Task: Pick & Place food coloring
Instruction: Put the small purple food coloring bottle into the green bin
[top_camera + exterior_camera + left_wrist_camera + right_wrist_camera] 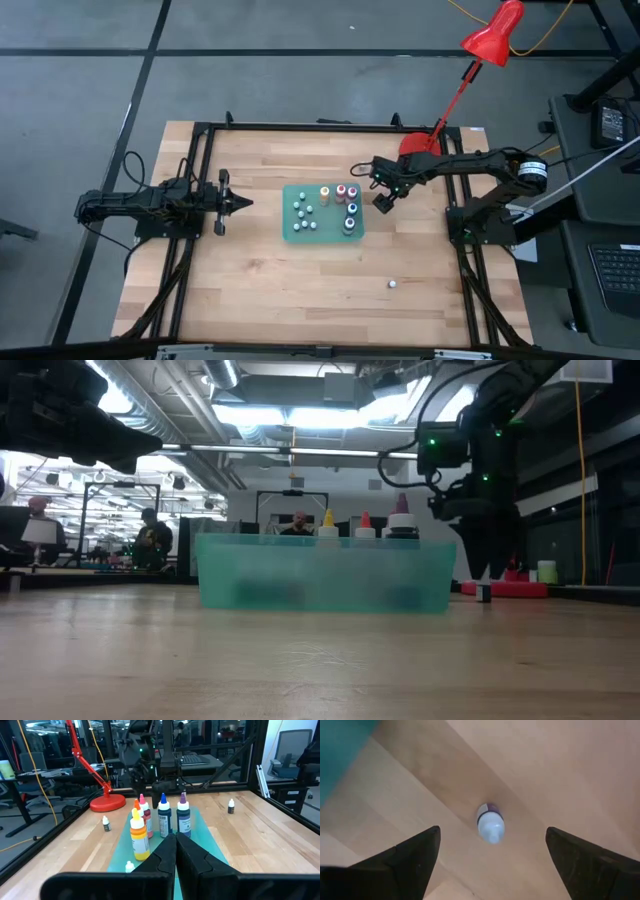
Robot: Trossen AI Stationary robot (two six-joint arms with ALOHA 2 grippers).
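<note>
Several food coloring bottles [325,208] stand on the green mat [300,232] at mid-table; their yellow, red, blue and purple tips [162,817] show in the left wrist view. One tiny bottle [490,822], whitish cap over a dark purple body, stands upright on the bare wood just right of the mat. My right gripper [383,200] hangs above it, pointing down and open, one finger on either side [492,829] and clear of it. In the low view this bottle [484,593] sits below that gripper. My left gripper [237,203] waits left of the mat, shut [175,851].
The red desk lamp's base [418,143] stands on the table's far right part, close behind my right arm, its arm slanting up and away. One more small bottle [392,284] stands alone on the wood toward the near edge. A black frame [300,127] rims the table.
</note>
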